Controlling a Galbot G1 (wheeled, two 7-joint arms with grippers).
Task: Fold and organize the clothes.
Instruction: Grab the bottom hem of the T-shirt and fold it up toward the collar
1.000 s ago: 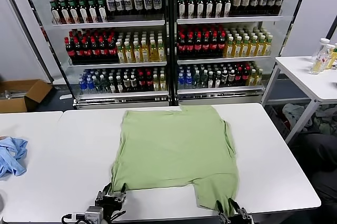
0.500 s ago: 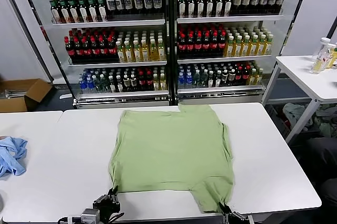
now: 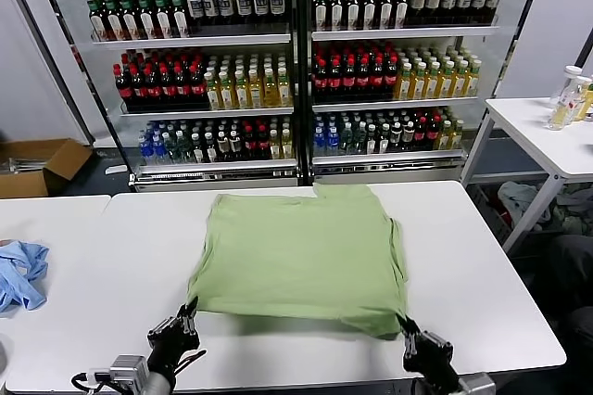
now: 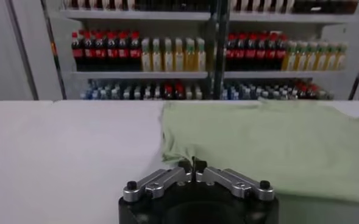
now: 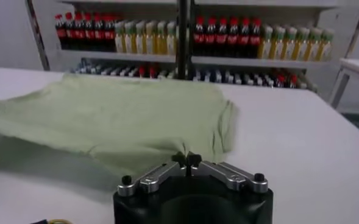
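I have the light green short-sleeved cotton polo shirt lying on the white worktop, its near hem raised off the surface. The left gripper is pinched together on the near-left hem corner; the right gripper is pinched on the near-right corner. A crumpled light blue garment sits well apart at far left. My judgement: carry both corners forward at equal height and pace, keeping the hem taut, so the fold lands square against the far edge without bunching.
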